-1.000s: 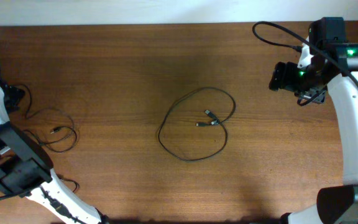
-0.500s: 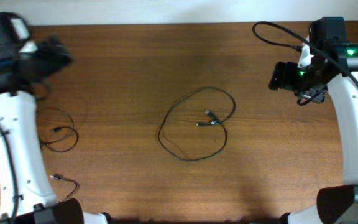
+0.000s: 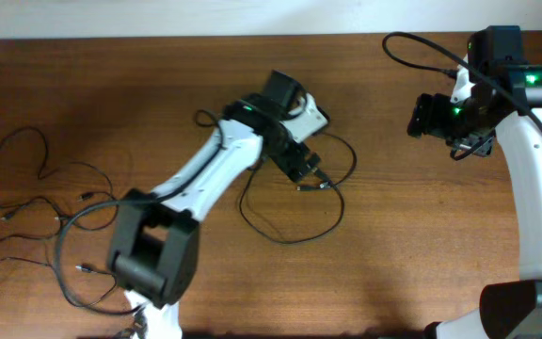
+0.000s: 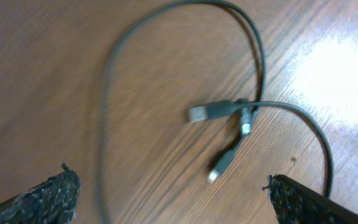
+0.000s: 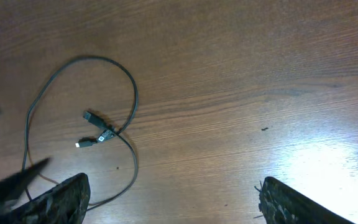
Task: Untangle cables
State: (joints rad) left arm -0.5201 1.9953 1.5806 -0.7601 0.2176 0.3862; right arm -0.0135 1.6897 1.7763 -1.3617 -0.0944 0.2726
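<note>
— How far along are you?
— Barely begun, I'd judge. The looped cable (image 3: 285, 241) lies mid-table, and its two plug ends (image 4: 199, 113) cross over each other inside the loop. Nothing has been pulled free.
— And your grippers?
— My left gripper (image 4: 173, 190) hangs right above those plugs, spread wide, touching nothing. My right gripper (image 5: 173, 196) sits off toward the far right, also spread and empty.
— What's left?
— Nearly all of it: part the crossed ends, open out the loop, then see to the other thin cords (image 3: 28, 130) straggling over the left side of the table (image 3: 158, 85), which look snarled too
</note>
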